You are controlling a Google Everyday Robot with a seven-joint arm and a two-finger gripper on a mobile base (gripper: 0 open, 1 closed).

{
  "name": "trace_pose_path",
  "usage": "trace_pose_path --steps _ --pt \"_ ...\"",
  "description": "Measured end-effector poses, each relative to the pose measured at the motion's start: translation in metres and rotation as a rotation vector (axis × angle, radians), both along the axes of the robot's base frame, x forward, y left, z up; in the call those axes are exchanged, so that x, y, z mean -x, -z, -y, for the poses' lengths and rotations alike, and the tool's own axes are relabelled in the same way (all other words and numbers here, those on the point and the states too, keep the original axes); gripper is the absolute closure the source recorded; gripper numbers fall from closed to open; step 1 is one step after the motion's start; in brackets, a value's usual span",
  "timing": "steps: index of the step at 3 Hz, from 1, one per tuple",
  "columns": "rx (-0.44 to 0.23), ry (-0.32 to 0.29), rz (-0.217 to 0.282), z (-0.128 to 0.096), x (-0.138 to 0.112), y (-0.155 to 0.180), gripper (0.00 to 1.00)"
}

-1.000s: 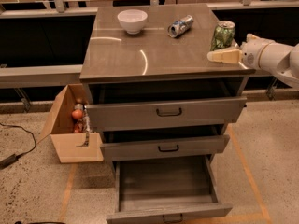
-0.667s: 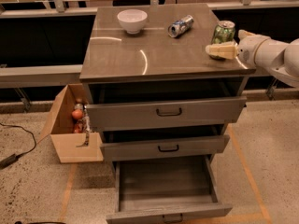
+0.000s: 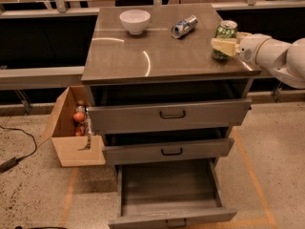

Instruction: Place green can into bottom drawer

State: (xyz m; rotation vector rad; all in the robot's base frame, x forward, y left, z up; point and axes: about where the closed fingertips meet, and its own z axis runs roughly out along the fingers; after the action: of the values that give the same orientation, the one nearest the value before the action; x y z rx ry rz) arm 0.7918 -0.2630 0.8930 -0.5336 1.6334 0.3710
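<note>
The green can (image 3: 226, 29) stands upright near the right edge of the grey cabinet top (image 3: 143, 56). My gripper (image 3: 228, 42) reaches in from the right and is at the can, its pale front part crossing the can's middle. The white arm (image 3: 279, 56) extends off the right edge. The bottom drawer (image 3: 172, 218) is pulled far out at floor level and its inside shows bare grey.
A white bowl (image 3: 135, 20) and a silver-and-blue can (image 3: 184, 26) lying on its side are at the back of the top. The top drawer (image 3: 171, 114) and middle drawer (image 3: 170, 151) are slightly out. An open cardboard box (image 3: 76, 149) stands on the floor at the left.
My gripper has moved a little toward the back of the cabinet top, from beside the green can to right at it. The can still stands in the same place.
</note>
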Motion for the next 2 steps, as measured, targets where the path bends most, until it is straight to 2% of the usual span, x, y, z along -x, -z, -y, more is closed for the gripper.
trace_pose_path --steps 1,2 --pt "-0.053 -0.070 0.026 -0.003 0.033 -0.022 0.88" --pt "-0.104 -0.142 0.023 0.006 0.103 -0.048 1.00"
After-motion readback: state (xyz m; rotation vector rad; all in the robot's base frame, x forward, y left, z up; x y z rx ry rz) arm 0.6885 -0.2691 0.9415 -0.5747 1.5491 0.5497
